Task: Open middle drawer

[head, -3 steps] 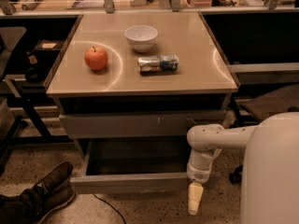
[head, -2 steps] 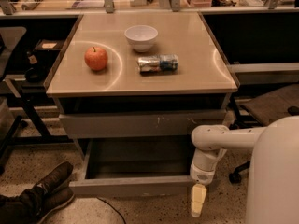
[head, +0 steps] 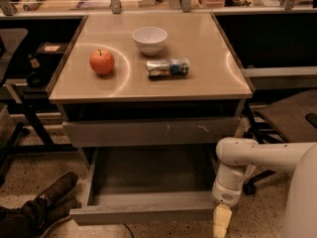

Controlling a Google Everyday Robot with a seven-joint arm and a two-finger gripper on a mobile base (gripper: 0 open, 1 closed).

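Note:
The middle drawer [head: 148, 213] is a wide flat grey front, pulled well out from the cabinet, and its dark inside [head: 153, 175] looks empty. Above it sits the larger grey front with white scratch marks [head: 148, 131], pushed in. My gripper [head: 221, 223] hangs pointing down from the white arm [head: 247, 155]. It is at the right end of the pulled-out front, just in front of its corner. I cannot see whether it touches the front. Anything below the drawer is hidden.
On the tan cabinet top [head: 208, 68] are a red apple [head: 102, 62], a white bowl [head: 149, 39] and a lying can. A person's dark shoe [head: 47, 202] is on the floor at lower left. A chair [head: 290, 120] stands to the right.
The middle drawer's front has come further out toward the camera. My gripper and arm have moved right and out along with it.

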